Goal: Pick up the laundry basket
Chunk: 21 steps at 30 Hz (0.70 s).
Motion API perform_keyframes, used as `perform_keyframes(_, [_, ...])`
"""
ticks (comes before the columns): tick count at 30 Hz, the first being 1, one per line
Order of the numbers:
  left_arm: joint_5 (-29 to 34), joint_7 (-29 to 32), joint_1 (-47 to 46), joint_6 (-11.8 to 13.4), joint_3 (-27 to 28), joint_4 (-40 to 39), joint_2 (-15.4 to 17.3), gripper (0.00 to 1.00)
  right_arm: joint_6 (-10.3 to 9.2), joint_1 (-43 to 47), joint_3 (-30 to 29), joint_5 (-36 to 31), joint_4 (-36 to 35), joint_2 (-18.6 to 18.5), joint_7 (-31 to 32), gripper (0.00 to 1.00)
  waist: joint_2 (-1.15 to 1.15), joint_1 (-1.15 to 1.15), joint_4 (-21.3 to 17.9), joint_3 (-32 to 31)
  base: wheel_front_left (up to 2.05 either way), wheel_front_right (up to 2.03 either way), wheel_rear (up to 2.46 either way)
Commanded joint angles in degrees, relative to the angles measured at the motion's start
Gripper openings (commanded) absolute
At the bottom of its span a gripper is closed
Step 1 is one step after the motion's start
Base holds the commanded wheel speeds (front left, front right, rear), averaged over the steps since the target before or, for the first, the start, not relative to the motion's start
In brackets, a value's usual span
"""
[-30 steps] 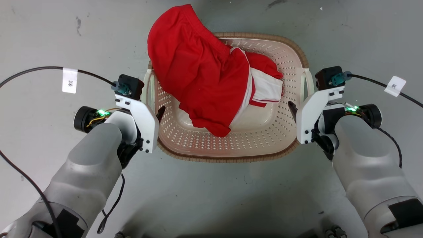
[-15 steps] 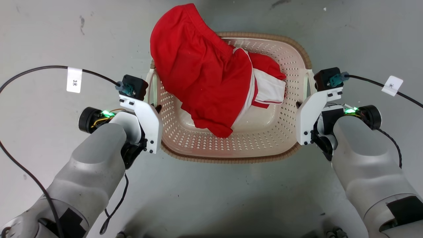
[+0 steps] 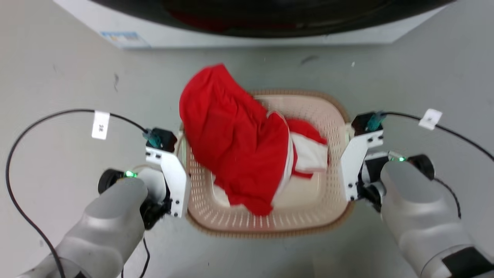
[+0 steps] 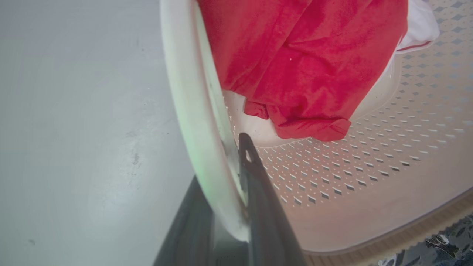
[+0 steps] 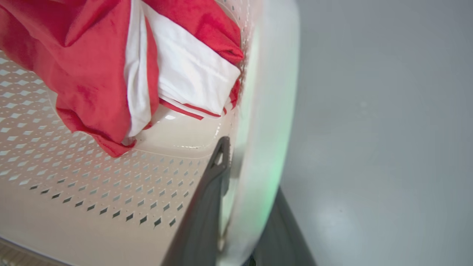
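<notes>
Grey smooth floor (image 3: pixel 247 255), concrete perhaps, a few dark scuffs (image 3: pixel 115 80). Far edge: white washing machine (image 3: pixel 193 40), dark curved door (image 3: pixel 247 15), blue-white label (image 3: pixel 123 38) at its left. Even light.

Left tag (image 3: pixel 101 124), white, on left cable (image 3: pixel 58 112), left of laundry basket (image 3: pixel 334 185): dark marks, blurred, unreadable. Right tag (image 3: pixel 431 119) on right cable (image 3: pixel 463 136): same. Blue-printed sticker (image 3: pixel 124 38) on white machine (image 3: pixel 177 38) beyond basket: illegible.

Right gripper (image 5: pixel 248 173) was clamped on the white handle (image 5: pixel 266 111) of the laundry basket (image 5: pixel 74 177), one dark finger inside the perforated wall, the other outside. Red-and-white garment (image 5: pixel 92 74) lay bunched inside. Grey floor (image 5: pixel 369 129) showed beyond the handle.
</notes>
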Motion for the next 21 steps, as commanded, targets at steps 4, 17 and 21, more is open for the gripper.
perform_keyframes(4, [-3.8,5.7,3.3,-0.1,-2.8,-2.7,2.2,0.00,-0.02,3.3,4.2,3.5,-1.9,-0.3,6.1,0.00,0.00,0.00,-1.0,-10.9,0.00,0.00,0.00])
perform_keyframes(17, [-13.0,14.4,9.0,-0.1,-6.7,-8.2,7.3,0.00,0.00,9.7,12.9,12.3,-4.5,-0.3,20.2,0.00,0.00,0.00,-3.0,-30.4,0.00,0.00,0.00])
perform_keyframes(21, [-14.5,16.4,10.5,-0.1,-7.2,-8.8,8.1,0.00,0.00,10.7,14.3,13.7,-4.9,-0.3,21.4,0.00,0.00,0.00,-3.1,-34.7,0.00,0.00,0.00])
